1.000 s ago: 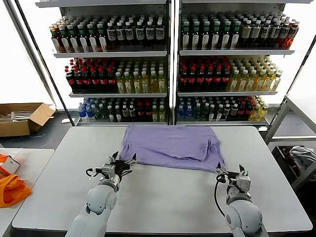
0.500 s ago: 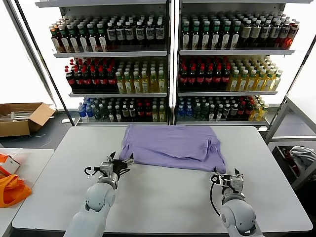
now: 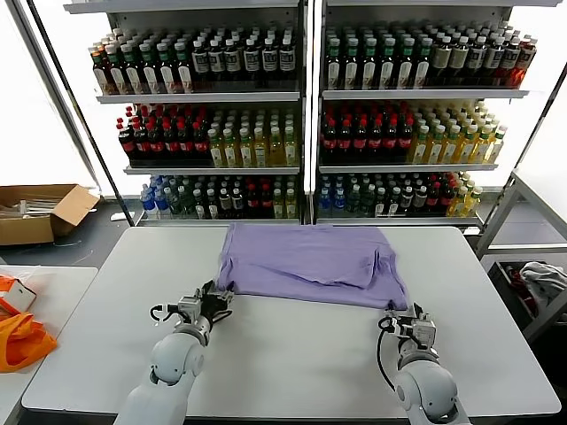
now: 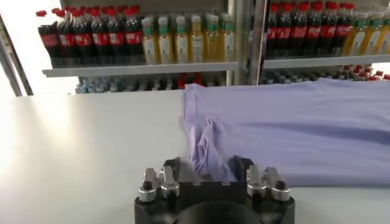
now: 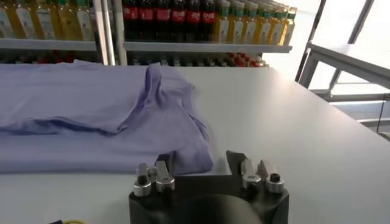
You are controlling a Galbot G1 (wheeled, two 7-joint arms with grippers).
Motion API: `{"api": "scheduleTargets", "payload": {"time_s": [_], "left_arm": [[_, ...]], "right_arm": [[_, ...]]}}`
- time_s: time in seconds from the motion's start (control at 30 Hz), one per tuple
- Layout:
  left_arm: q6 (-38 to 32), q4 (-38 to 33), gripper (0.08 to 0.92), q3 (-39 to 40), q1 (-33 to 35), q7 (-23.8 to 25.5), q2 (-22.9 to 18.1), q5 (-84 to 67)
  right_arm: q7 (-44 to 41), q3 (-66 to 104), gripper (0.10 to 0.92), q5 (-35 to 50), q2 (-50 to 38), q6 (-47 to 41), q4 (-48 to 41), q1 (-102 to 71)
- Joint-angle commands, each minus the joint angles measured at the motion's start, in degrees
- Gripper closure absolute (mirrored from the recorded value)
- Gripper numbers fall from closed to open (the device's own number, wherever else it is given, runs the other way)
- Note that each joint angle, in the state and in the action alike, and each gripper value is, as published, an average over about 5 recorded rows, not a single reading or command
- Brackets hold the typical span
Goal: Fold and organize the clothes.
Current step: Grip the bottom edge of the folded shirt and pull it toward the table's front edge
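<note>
The left gripper (image 4: 207, 173) has its jaws drawn in around a bunched fold at the near left corner of the purple T-shirt (image 3: 310, 261), and cloth stands pinched up between them. The right gripper (image 5: 198, 163) has its jaws partly closed over the near right corner, with the hem lying between the fingers; whether that grip is firm cannot be told. Both sit low on the white table (image 3: 292, 354), at the shirt's near edge, with the arms reaching up from below in the head view.

The shirt lies flat across the far middle of the table, already doubled over with a sleeve tucked on its right side.

The step in hand looks like taking both near corners for a fold away from the robot. To do it well, both grips should catch every layer at the hem, not just the top one. The two hands should rise together and level, so the edge stays straight, then carry it forward evenly to meet the far edge. A one-sided pull would skew the cloth.

No writing can be read on the shirt. The bottles (image 3: 266, 133) on the shelves (image 3: 310, 168) behind carry labels too small to make out.
</note>
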Motion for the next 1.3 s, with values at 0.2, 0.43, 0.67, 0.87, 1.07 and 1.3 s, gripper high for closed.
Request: {"api": "scheduleTargets", "payload": {"time_s": [0.2,0.43,0.67,0.87,1.07,1.3], "left_arm": [[0.3,-1.0,0.715,0.5,2.8,0.4,-0.3,1.3],[-0.3,-4.9,0.897,0.3,4.3,0.3,-0.2,2.9],[-0.3,-13.6,0.913,0.7,7.7,0.3,0.7,4.1],[-0.1,-21.1,0.913,0.7,12.6,0.0,2.4,4.5],[-0.2,-27.4,0.913,0.5,20.6,-0.6,4.5,4.0],[-1.3,-33.4,0.913,-1.0,32.0,-2.5,5.3,3.5]], "right_arm": [[-0.4,-0.3,0.778,0.1,-0.1,0.1,0.6,-0.9],[-0.7,-0.2,0.915,0.0,-0.4,0.1,4.2,-2.1],[-0.4,0.8,0.917,-0.1,-0.9,-0.8,13.0,-4.8],[-0.3,2.2,0.917,0.1,-0.5,-0.9,18.3,-8.9],[1.6,3.4,0.917,-0.4,1.1,-1.3,21.7,-15.9],[4.1,3.5,0.917,-3.2,2.3,0.4,23.4,-27.1]]}}
